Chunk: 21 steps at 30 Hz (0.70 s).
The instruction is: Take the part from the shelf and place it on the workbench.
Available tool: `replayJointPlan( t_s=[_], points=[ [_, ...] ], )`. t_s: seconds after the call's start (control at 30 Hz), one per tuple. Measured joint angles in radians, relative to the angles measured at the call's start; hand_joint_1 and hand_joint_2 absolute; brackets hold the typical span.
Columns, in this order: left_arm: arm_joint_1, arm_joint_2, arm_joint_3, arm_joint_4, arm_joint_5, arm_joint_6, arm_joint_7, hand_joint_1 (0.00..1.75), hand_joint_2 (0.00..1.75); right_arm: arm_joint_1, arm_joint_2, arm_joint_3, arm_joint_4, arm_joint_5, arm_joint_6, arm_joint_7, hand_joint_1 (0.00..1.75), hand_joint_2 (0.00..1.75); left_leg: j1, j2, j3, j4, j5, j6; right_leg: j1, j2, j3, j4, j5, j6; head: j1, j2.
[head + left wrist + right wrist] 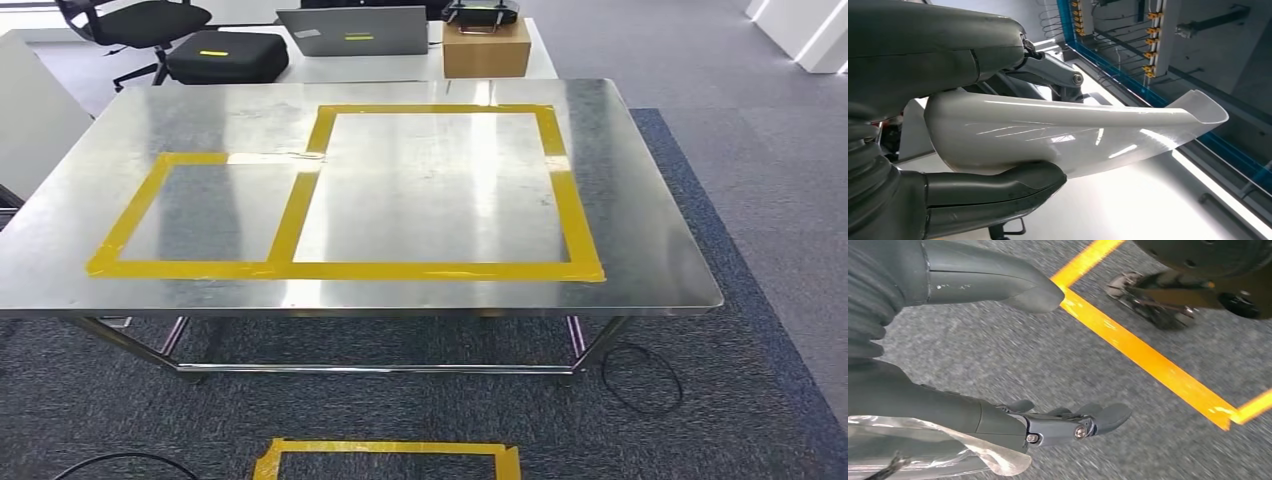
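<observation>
Premises: an office-type robotics test area. A stainless-steel bench (640,230) marked with yellow tape rectangles (440,270) stands on grey carpet (760,150). Beyond its far edge, a white desk (380,68) carries a laptop (352,30), a black case (226,56) and a cardboard box (486,48); an office chair (130,25) stands alongside.

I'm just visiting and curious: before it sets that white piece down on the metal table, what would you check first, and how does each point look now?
1. Left hand holds the glossy white curved plastic part: ok.
2. Steel workbench is in front of the robot: ok.
3. Yellow-taped rectangles on the bench have nothing in them: ok.
4. Right hand holds nothing, hanging over grey carpet: ok.
5. Grip firm enough for lowering: cannot tell.
6. Which taped rectangle is intended: cannot tell.
</observation>
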Motion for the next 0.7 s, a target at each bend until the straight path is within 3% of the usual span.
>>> replayJointPlan(
  t_s=[0.07,0.1,0.13,0.2,0.23,0.3,0.33,0.37,0.43,0.47,0.5,0.53,0.6,0.63,0.7],
  points=[
    [0.001,0.000,0.000,0.000,0.000,0.000,0.000,1.75,1.75,-0.002,0.000,0.000,0.000,0.000,0.000,0.000,0.00,1.75,-0.003,0.006,0.001,-0.089,0.121,0.007,0.001,0.000,0.030,-0.004,-0.030,0.011,-0.002,0.000],
    [0.002,0.000,0.000,0.000,0.000,0.000,0.000,1.75,1.75,-0.002,0.000,0.000,0.001,0.000,0.000,-0.001,0.00,1.75,-0.005,0.007,0.003,-0.115,0.165,0.012,0.001,0.000,0.042,-0.012,-0.041,0.018,-0.004,0.000],
    [0.002,0.000,0.000,0.000,0.000,0.000,0.000,1.75,1.75,-0.003,0.000,0.000,0.001,0.000,0.000,-0.001,0.00,1.75,-0.006,0.007,0.006,-0.127,0.187,0.017,0.002,0.000,0.056,-0.018,-0.043,0.028,-0.005,0.000],
    [0.003,-0.001,0.000,0.000,0.000,0.000,0.000,1.75,1.75,-0.005,0.000,0.000,0.000,-0.001,0.000,-0.002,0.00,1.75,-0.005,0.003,0.027,-0.144,0.181,0.029,0.001,0.001,0.067,-0.013,-0.026,0.047,-0.004,0.000],
    [0.004,-0.001,-0.001,0.000,0.000,0.000,0.000,1.75,1.75,-0.008,0.000,0.000,0.000,-0.001,0.001,-0.002,0.00,1.75,-0.003,0.002,0.044,-0.159,0.179,0.035,0.001,0.002,0.056,0.019,-0.006,0.055,-0.003,0.000],
    [0.003,-0.001,-0.001,0.000,0.000,0.000,0.000,1.75,1.75,-0.012,0.000,0.000,0.000,-0.001,0.001,-0.004,0.00,1.75,-0.001,0.001,0.082,-0.187,0.171,0.045,0.001,0.005,-0.020,0.130,0.013,0.059,-0.002,0.000],
    [0.003,-0.001,-0.001,0.000,0.000,0.000,0.000,1.75,1.75,-0.013,0.000,0.000,0.000,-0.001,0.002,-0.005,0.00,1.75,-0.002,0.001,0.098,-0.196,0.163,0.049,0.003,0.005,-0.067,0.186,-0.004,0.058,-0.001,0.000],
    [0.002,-0.001,-0.001,0.000,0.001,0.000,0.000,1.75,1.75,-0.013,0.000,0.000,0.000,-0.001,0.002,-0.006,0.00,1.75,-0.003,0.000,0.112,-0.201,0.154,0.052,0.005,0.005,-0.111,0.224,-0.041,0.057,0.000,0.000],
    [0.003,-0.001,-0.001,0.000,0.001,0.000,0.000,1.75,1.75,-0.010,0.000,0.000,0.000,-0.001,0.003,-0.007,0.00,1.75,-0.005,-0.006,0.143,-0.203,0.130,0.055,0.007,0.005,-0.166,0.228,-0.111,0.055,0.003,0.000],
    [0.003,-0.001,-0.001,0.000,0.001,0.000,0.000,1.75,1.75,-0.008,0.000,0.000,0.000,-0.001,0.003,-0.007,0.00,1.75,-0.006,-0.008,0.161,-0.203,0.116,0.056,0.008,0.005,-0.178,0.197,-0.108,0.053,0.004,0.000],
    [0.003,-0.001,-0.001,0.000,0.001,0.000,0.000,1.75,1.75,-0.005,0.000,0.000,0.000,-0.001,0.003,-0.007,0.00,1.75,-0.008,-0.010,0.179,-0.203,0.102,0.055,0.009,0.005,-0.182,0.150,-0.069,0.049,0.005,0.000],
    [0.003,-0.001,-0.001,0.000,0.002,0.000,0.000,1.75,1.75,-0.003,0.000,0.000,0.001,-0.001,0.003,-0.008,0.00,1.75,-0.010,-0.011,0.196,-0.203,0.089,0.053,0.011,0.006,-0.182,0.104,0.000,0.042,0.005,0.000],
    [0.003,-0.001,-0.001,0.000,0.002,0.000,0.000,1.75,1.75,-0.001,0.000,0.000,0.001,-0.001,0.003,-0.008,0.00,1.75,-0.013,-0.013,0.216,-0.201,0.065,0.046,0.016,0.006,-0.177,0.045,0.098,0.028,0.002,0.000],
    [0.003,-0.001,-0.001,0.000,0.003,0.000,0.000,1.75,1.75,-0.001,0.000,0.000,0.002,-0.001,0.003,-0.008,0.00,1.75,-0.013,-0.014,0.221,-0.199,0.059,0.041,0.018,0.006,-0.174,0.039,0.117,0.021,0.001,0.000],
    [0.003,-0.001,-0.001,0.000,0.002,0.000,0.000,1.75,1.75,-0.002,-0.001,0.000,0.002,-0.001,0.003,-0.008,0.00,1.75,-0.013,-0.014,0.231,-0.201,0.058,0.033,0.021,0.007,-0.160,0.030,0.121,0.013,0.000,0.000]
  ],
)
